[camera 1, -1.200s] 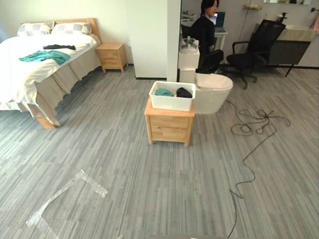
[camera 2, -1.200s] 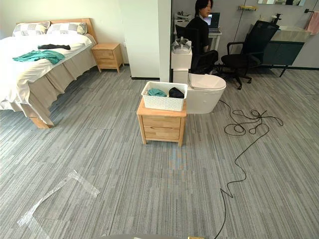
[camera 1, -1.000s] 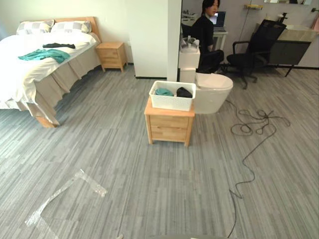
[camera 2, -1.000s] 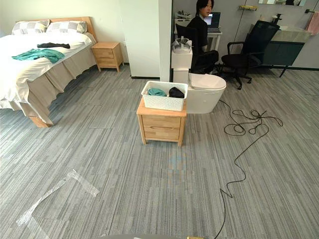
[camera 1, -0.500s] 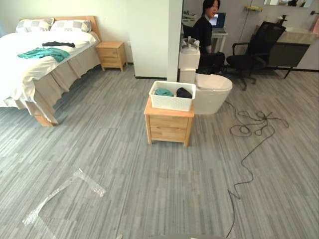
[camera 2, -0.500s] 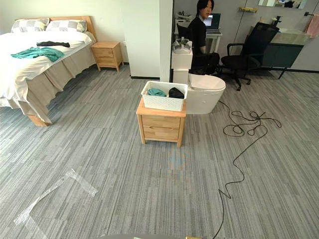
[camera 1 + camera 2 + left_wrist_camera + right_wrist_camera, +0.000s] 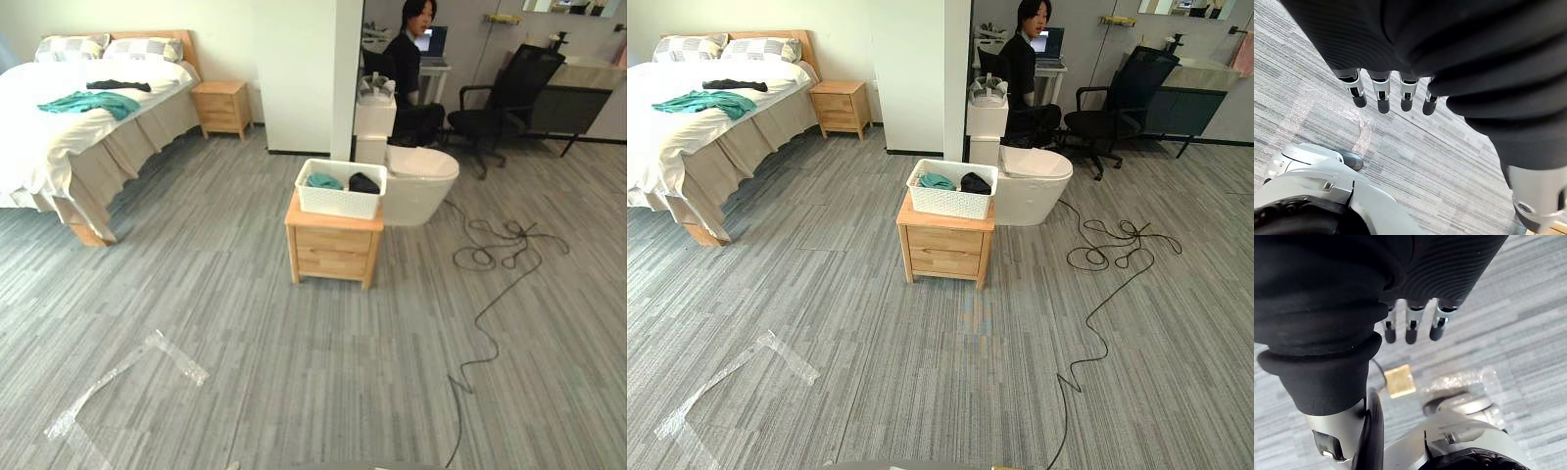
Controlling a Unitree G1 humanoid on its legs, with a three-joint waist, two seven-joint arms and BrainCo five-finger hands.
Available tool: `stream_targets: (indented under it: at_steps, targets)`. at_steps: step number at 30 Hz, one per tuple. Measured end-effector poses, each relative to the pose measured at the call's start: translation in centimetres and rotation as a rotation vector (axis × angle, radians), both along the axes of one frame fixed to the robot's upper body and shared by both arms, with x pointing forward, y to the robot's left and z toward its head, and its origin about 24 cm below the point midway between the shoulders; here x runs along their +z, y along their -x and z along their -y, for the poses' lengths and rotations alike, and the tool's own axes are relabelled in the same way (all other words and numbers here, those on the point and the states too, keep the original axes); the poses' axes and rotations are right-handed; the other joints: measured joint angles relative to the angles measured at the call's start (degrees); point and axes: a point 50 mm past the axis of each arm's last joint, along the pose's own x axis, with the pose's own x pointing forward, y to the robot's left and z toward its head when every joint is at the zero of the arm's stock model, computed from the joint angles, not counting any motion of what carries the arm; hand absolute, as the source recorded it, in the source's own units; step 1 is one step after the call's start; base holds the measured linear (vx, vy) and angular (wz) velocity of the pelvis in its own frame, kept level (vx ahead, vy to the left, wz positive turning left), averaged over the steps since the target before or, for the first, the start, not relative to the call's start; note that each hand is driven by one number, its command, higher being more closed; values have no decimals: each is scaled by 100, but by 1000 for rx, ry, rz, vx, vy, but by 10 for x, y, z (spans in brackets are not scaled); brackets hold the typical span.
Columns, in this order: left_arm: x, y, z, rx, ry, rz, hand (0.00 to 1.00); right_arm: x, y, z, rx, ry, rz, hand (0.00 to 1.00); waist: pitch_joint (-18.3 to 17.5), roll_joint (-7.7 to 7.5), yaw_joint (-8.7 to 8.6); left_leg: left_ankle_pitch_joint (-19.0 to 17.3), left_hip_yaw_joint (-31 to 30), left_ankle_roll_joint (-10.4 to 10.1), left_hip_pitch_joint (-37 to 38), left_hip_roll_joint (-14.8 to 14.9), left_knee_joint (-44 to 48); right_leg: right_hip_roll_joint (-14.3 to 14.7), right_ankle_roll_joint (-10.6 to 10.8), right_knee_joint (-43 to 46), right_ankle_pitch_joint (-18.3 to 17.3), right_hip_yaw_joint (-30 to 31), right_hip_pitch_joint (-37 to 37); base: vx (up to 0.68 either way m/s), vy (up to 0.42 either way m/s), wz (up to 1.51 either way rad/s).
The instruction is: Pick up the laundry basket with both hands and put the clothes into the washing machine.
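- On top of the small wooden stand [image 7: 331,253], well away from the robot across the floor [image 7: 294,372], sits the white laundry basket [image 7: 338,204]. It covers almost the whole top, from the left edge to the right edge.
- Its open side faces up. Its long way runs left to right, along the stand's front edge, and one long wall faces the robot.
- A teal cloth [image 7: 323,181] lies in the left end and a dark cloth [image 7: 363,183] in the right end.
- The left hand [image 7: 1381,93] hangs over the floor with straight fingers and holds nothing. The right hand [image 7: 1410,328] is the same.
- The toilet [image 7: 416,186] is just beside the stand's back right corner, so a wide step or arm could bump it.
- If one hand lifts higher than the other, the basket may tip and the clothes may fall out.
- A push in place of a lift could slide it off the back edge.
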Motion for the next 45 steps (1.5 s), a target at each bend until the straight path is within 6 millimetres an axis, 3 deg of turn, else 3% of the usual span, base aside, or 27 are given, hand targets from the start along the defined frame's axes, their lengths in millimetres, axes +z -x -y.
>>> stream_targets:
  at_steps: [23,27,29,30,31,32,33,34,36,38,41,43,45]
  targets:
    - [0,-12,-1,-28,1,12,0,1,-14,1,-44,-7,55,0,277,-25,8,-5,-206,10,-219,-89,136,-109,86,95,-55,-238,-122,-8,0,4]
    - [0,-14,-1,-44,3,5,0,1,-15,1,-62,-8,64,0,334,-5,4,-80,-183,116,-243,-86,272,-110,169,221,-127,-210,-157,-12,-2,-4]
    - [0,-15,-1,-45,3,6,0,1,-16,1,-71,-9,67,0,370,-16,11,-168,-121,226,-240,-114,351,-165,335,674,-382,-191,-351,-18,7,-10]
    - [0,-16,-1,-49,3,8,0,1,-15,1,-87,-9,68,0,460,-18,-7,-300,-96,372,-213,-151,501,-270,668,1324,-672,-214,-539,-43,17,-24]
    - [0,-19,-1,-44,5,16,0,2,-17,4,-116,0,85,0,501,7,31,-474,-35,402,-260,-165,586,-404,658,2533,-778,-366,-1091,-80,12,-27]
    - [0,-19,-2,-35,4,16,0,2,-20,5,-125,5,98,0,555,56,25,-520,-21,416,-272,-180,648,-523,463,3269,-732,-489,-1462,-64,-3,-23]
    - [1,-18,-4,-18,-1,16,0,2,-24,2,-131,3,125,0,615,-18,-25,-589,-27,488,-162,-205,700,-764,280,4440,-667,-652,-2030,0,0,0]
    - [1,-18,-6,-14,-3,14,0,2,-23,1,-142,-1,124,0,722,-57,-18,-618,-37,537,74,-188,671,-968,312,4897,-693,-712,-2252,65,2,8]
    - [2,-21,-8,-17,-10,24,0,1,-18,-2,-167,-10,109,0,730,-102,23,-660,-50,555,294,-164,592,-1254,310,4698,-693,-890,-2454,110,4,7]
    - [2,-26,-9,-21,-12,32,0,1,-19,-3,-202,-15,115,0,789,-86,-20,-768,-203,513,453,-55,562,-1447,342,3459,-591,-1143,-2505,263,-83,25]
    - [3,-30,-12,9,-17,47,0,0,-15,-7,-236,-33,96,0,794,-143,-46,-1025,-419,294,576,146,497,-1389,386,1537,159,-1157,-2456,339,-193,40]
    - [4,-31,-13,50,-16,60,0,-1,-11,-10,-266,-50,71,0,801,-171,-139,-1333,-654,206,600,265,693,-1379,397,1584,585,-938,-2523,413,-308,59]
    - [2,-29,-4,82,13,63,0,0,-4,0,-291,-26,63,0,662,75,-281,-1705,-844,187,712,721,919,-1030,385,2092,578,-1035,-2490,557,-376,65]
